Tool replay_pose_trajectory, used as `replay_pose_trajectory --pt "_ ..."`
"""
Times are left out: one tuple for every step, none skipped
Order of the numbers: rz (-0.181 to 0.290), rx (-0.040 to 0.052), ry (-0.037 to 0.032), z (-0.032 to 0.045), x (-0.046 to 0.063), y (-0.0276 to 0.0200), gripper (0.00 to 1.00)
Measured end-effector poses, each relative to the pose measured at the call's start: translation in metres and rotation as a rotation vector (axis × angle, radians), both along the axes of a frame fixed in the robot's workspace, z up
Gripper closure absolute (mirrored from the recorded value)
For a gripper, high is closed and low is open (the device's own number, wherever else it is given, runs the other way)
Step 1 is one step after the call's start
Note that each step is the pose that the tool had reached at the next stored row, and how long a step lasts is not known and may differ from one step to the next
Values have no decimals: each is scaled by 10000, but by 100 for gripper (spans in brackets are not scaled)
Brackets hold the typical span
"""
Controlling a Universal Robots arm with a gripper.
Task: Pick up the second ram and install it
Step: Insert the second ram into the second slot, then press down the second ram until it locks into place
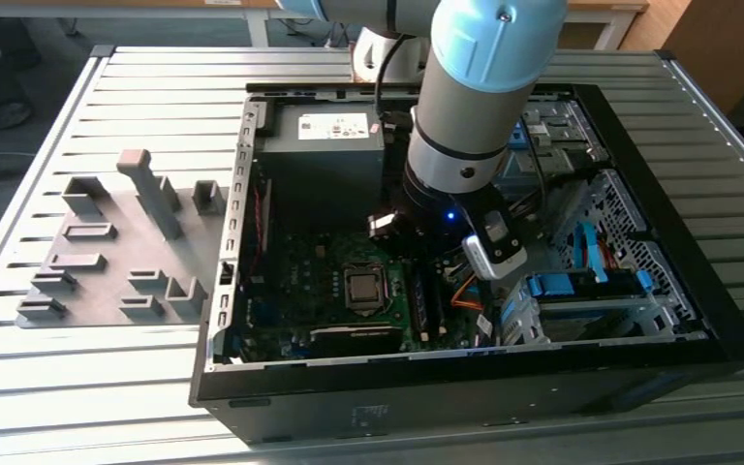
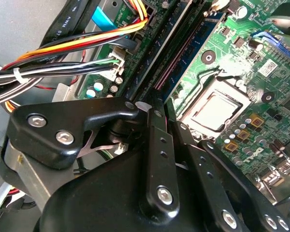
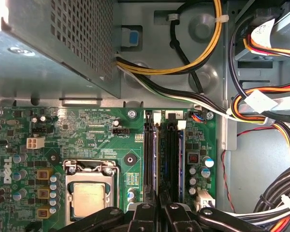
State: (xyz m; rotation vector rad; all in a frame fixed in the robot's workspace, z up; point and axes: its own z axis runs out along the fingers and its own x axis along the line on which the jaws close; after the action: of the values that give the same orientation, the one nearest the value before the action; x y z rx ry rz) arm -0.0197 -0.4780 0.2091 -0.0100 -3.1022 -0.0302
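We locate the second ram (image 3: 179, 159), a slim blue-green circuit-board stick, seated on edge in the black memory slots (image 3: 160, 159) of the green motherboard (image 3: 92, 140), beside the silver processor socket (image 3: 89, 193). The black gripper (image 3: 159, 205) stands directly over it with its fingers drawn close together; we cannot tell whether they grip it. We judge insertion under way, latching unconfirmed.

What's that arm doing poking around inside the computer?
A robot arm reaches down into an open computer case lying on a table. Its gripper sits low over the memory slots, beside the processor. A blue-green ram stick stands in one slot there; I cannot tell whether the gripper is holding it. Grey holder blocks lie outside the case.
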Motion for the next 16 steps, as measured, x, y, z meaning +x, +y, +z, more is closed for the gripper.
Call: replay_pose_trajectory --pt "0 1 0 0 0 0 86" --pt "0 0 0 0 0 0 86" --pt "0 1 0 -1 0 0 86" --pt "0 0 1 -1 0 0 86" --pt "0 0 0 -1 0 0 86" --pt "0 0 0 -1 0 0 86" --pt "0 1 0 -1 0 0 86" --pt "0 0 0 -1 0 0 86" --pt "0 0 0 -1 0 0 86" --pt "0 1 0 -1 0 0 86" --pt "0 0 0 -1 0 0 86" --pt "0 1 0 -1 0 0 86" --pt "1 1 0 -1 0 0 86" --pt "0 3 -1 0 0 0 86" --pt "0 8 -2 5 0 0 86" --pt "0 15 -1 17 0 -1 86"
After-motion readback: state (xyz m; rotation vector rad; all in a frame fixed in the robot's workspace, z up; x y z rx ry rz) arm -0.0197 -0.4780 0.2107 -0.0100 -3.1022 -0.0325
